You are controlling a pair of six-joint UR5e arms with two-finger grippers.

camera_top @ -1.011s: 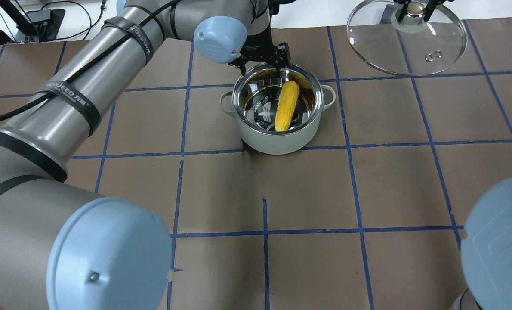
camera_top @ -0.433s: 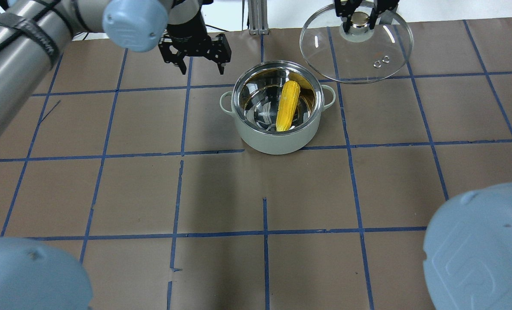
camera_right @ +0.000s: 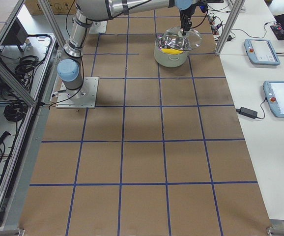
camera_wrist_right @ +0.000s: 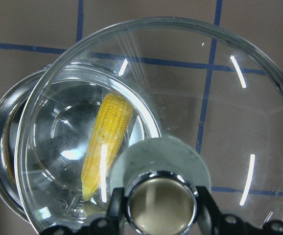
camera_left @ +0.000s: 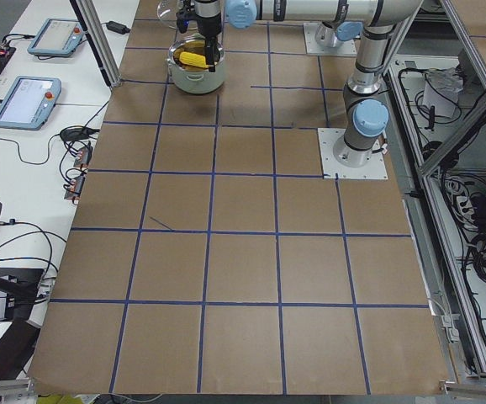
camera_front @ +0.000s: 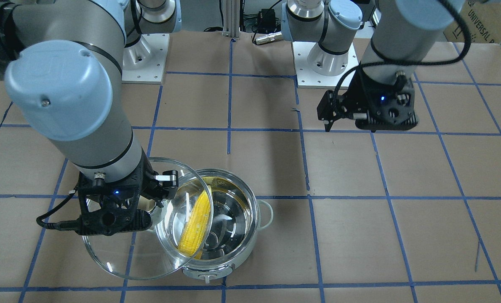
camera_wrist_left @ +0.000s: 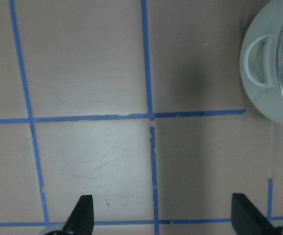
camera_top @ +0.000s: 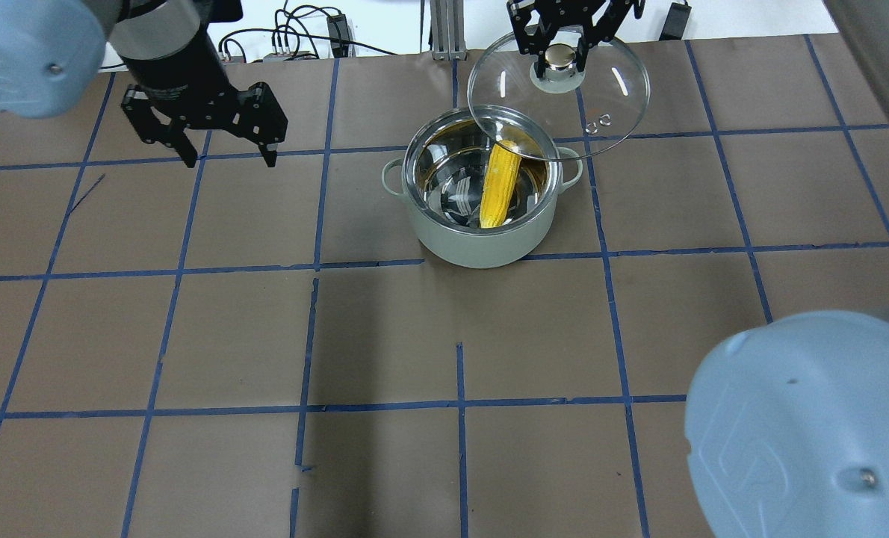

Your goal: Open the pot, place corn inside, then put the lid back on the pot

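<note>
The pale grey pot (camera_top: 482,240) stands open on the table, with the yellow corn (camera_top: 500,187) lying inside against its steel wall. The corn also shows in the front view (camera_front: 195,223) and through the glass in the right wrist view (camera_wrist_right: 107,142). My right gripper (camera_top: 560,63) is shut on the knob of the clear glass lid (camera_top: 624,97) and holds it in the air, overlapping the pot's far right rim. The lid (camera_front: 124,256) hangs about level. My left gripper (camera_top: 230,157) is open and empty, well to the left of the pot (camera_wrist_left: 264,73).
Brown paper with a blue tape grid covers the table (camera_top: 385,336). An aluminium post (camera_top: 444,30) and cables stand at the far edge. The arms' base plates (camera_front: 143,59) sit on the robot's side. Control tablets (camera_right: 262,51) lie on a side bench.
My left gripper has left the pot, open, and moved left and back toward the robot. My right gripper has carried the lid leftward until it overlaps the pot's rim.
</note>
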